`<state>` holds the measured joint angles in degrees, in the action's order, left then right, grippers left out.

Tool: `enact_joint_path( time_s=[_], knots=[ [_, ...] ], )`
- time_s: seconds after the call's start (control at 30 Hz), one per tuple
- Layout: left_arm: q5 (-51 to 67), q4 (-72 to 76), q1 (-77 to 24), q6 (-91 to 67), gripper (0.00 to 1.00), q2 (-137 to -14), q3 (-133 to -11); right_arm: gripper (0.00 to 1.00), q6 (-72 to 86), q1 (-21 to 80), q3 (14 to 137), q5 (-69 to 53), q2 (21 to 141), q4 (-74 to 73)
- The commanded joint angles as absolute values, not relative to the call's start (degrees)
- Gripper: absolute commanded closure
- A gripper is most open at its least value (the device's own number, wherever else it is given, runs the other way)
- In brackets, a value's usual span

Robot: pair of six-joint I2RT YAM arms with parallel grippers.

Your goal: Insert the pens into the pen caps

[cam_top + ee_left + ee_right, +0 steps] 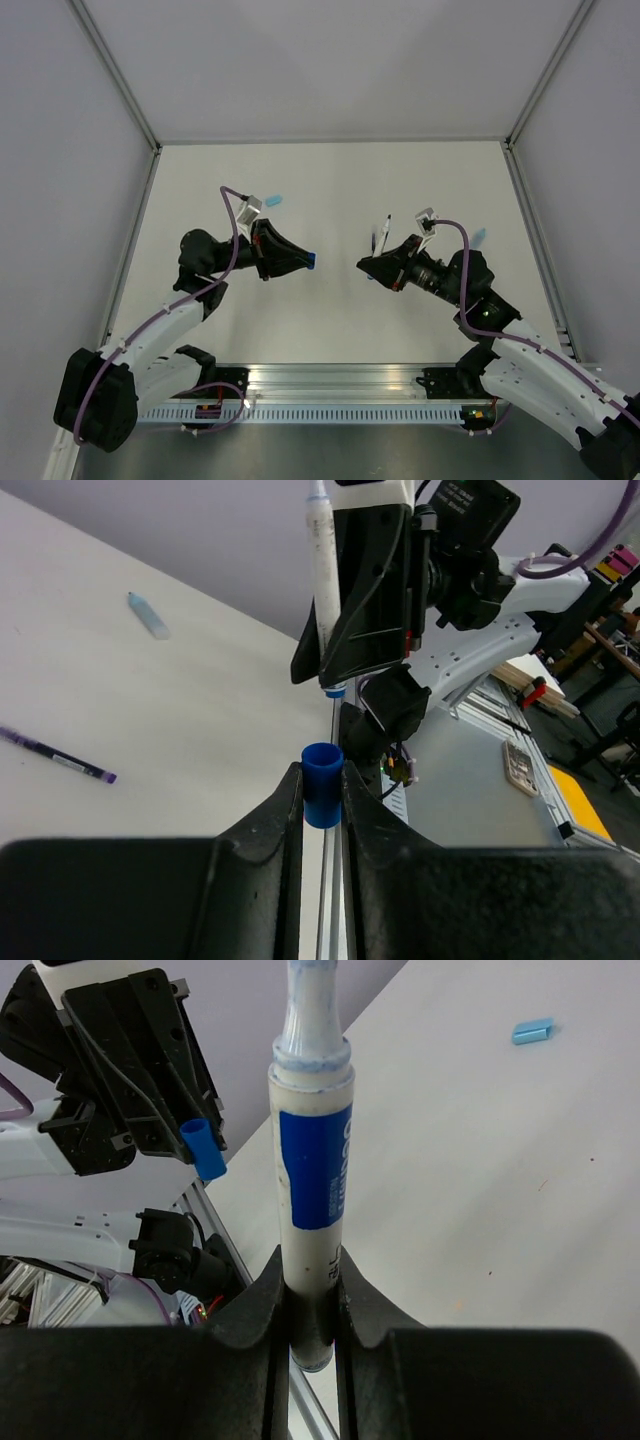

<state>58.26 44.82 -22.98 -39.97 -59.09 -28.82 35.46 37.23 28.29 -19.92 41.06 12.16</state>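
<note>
Seemingly level above the white worktop (330, 180), the whitish pen (310, 1160) points toward the far wall, clamped in the right end effector (312, 1290); left end effector (322, 792) pinches the dark blue cap (322, 768) facing it; grey walls (330, 60) around.

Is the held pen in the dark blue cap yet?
No, out: cap in left gripper, pen in right gripper, a gap between them.

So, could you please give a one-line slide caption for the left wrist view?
Left gripper pinches a dark blue cap, facing the right gripper holding a whitish pen.
</note>
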Motion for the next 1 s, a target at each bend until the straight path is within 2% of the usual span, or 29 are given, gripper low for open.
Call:
enact_joint_path(
  time_s=[0.0,0.13,0.17,0.27,0.33,0.47,0.63,0.8,0.97],
  knots=[
    [60.3,50.6,-23.3,-42.5,0.98,-57.8,-28.4,1.00,33.0,37.4,29.1,-19.6,40.8,13.7],
    [45.9,25.5,-23.3,-37.0,0.98,-59.3,-33.6,1.00,33.0,37.4,29.5,-14.2,41.4,10.5],
    [36.0,12.3,-23.3,-36.0,0.98,-60.9,-35.0,1.00,33.1,37.4,29.7,-13.2,41.5,9.6],
    [17.3,-3.6,-23.3,-36.7,0.98,-64.3,-38.0,1.00,33.3,37.4,30.2,-11.3,41.9,8.0],
    [12.9,-5.7,-23.3,-36.1,0.98,-65.5,-38.0,1.00,33.5,37.4,30.2,-10.6,41.8,7.5],
    [-3.6,-16.4,-23.2,-35.2,0.98,-69.9,-42.4,1.00,33.2,37.4,30.5,-8.2,41.7,5.8],
    [-2.3,-17.4,-23.3,-41.8,0.98,-75.6,-42.8,1.00,33.1,37.4,31.6,-6.7,41.7,3.4],
    [-5.9,-22.1,-23.2,-50.2,0.98,-79.5,-44.6,1.00,32.5,37.4,32.0,-4.2,40.6,1.6],
    [-2.3,-20.0,-23.7,-56.2,0.98,-81.6,-42.4,1.00,32.3,37.4,32.1,-2.3,39.1,0.4]
  ],
)
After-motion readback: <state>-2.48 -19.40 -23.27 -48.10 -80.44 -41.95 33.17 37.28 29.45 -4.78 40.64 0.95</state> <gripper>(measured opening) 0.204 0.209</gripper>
